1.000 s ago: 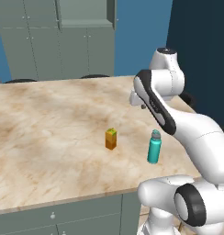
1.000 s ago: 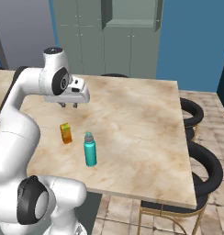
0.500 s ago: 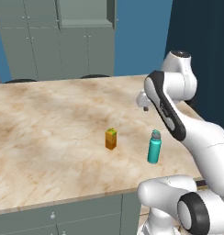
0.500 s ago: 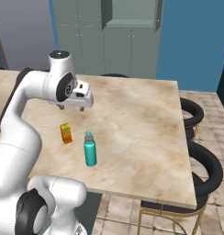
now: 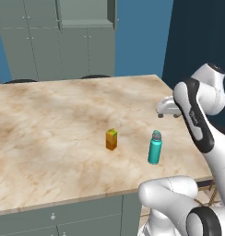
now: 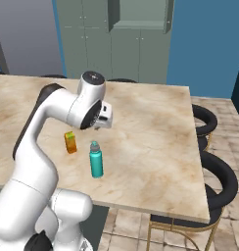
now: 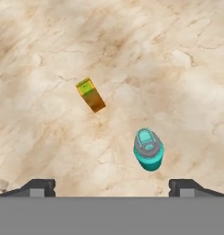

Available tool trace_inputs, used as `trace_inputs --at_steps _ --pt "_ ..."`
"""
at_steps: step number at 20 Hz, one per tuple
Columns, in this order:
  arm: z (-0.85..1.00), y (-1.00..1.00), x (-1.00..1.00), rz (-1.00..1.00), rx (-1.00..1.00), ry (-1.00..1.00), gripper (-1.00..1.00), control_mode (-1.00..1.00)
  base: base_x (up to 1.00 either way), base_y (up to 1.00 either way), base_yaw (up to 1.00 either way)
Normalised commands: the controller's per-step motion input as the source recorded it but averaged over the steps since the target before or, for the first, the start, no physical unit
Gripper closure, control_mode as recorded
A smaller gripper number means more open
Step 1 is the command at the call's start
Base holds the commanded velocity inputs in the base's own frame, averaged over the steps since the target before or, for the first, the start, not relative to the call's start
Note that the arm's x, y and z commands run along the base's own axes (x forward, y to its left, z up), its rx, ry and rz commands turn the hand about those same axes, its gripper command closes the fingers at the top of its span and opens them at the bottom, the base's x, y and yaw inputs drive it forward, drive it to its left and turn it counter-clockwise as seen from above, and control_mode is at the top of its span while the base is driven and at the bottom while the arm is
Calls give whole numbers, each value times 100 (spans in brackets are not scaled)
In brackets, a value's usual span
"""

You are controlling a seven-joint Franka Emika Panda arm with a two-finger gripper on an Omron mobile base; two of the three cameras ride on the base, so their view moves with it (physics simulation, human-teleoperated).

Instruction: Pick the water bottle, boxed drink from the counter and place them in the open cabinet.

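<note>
The counter [image 5: 63, 120] is a broad slab of beige-and-brown marbled stone with a straight near edge over grey-green drawer fronts with small round knobs. On it stand the bottle [image 5: 154, 147], a slim teal cylinder with a grey-teal screw cap, and the carton [image 5: 111, 139], a small orange box with a yellow-green gabled top; the two are near each other but apart, both upright, the bottle closer to the counter's right edge. The stone around them is bare on every side. The gripper [image 7: 111, 186] hangs above the counter looking straight down, its two dark tips spread wide with nothing between them; from above, the bottle [image 7: 148, 149] lies just ahead of the right tip and the carton [image 7: 90, 95] farther off to the left. In the base views the fingers are small and partly hidden by the arm's own links, so their spread is hard to judge there. The cabinet [image 6: 139, 17] is behind the counter, grey-green, cut off at the top; its inside probably stands open, though the shelves are dim. Black round stools [image 6: 217, 176] line the counter's right side.
</note>
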Motion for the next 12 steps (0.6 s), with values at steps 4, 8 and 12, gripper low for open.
trace_inputs --at_steps 4,8,12 --pt "-21 -31 -16 11 14 -1 -100 -100 0 0 0" --pt "-18 -18 -6 16 1 -8 -100 -100 0 0 0" --pt "-24 -11 -9 14 0 -6 -100 -100 0 0 0"
